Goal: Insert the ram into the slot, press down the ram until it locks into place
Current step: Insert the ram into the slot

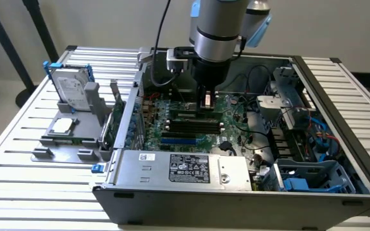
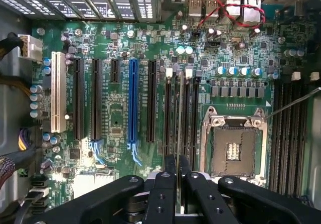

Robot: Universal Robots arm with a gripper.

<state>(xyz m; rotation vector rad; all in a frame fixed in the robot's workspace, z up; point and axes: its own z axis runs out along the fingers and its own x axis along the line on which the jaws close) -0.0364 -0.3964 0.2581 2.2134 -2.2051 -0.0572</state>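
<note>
My gripper (image 2: 179, 176) hangs inside the open computer case, its black fingers (image 2: 163, 189) shut on the ram (image 2: 179, 118). The ram shows edge-on as a thin line running along the group of parallel black slots (image 2: 186, 116) beside the CPU socket. It lies over the gap between the two middle slots; whether it touches a slot I cannot tell. In the exterior view the gripper (image 1: 205, 107) is low over the motherboard, just behind the black slots (image 1: 191, 126).
A blue slot (image 2: 133, 103), a white slot (image 2: 58, 91) and the open CPU socket (image 2: 233, 146) flank the black slots. More black sockets (image 2: 288, 133) lie beyond the CPU socket. The power supply (image 1: 185, 168), cables and drive cage (image 1: 307, 178) crowd the case. A hard drive (image 1: 72, 89) stands outside.
</note>
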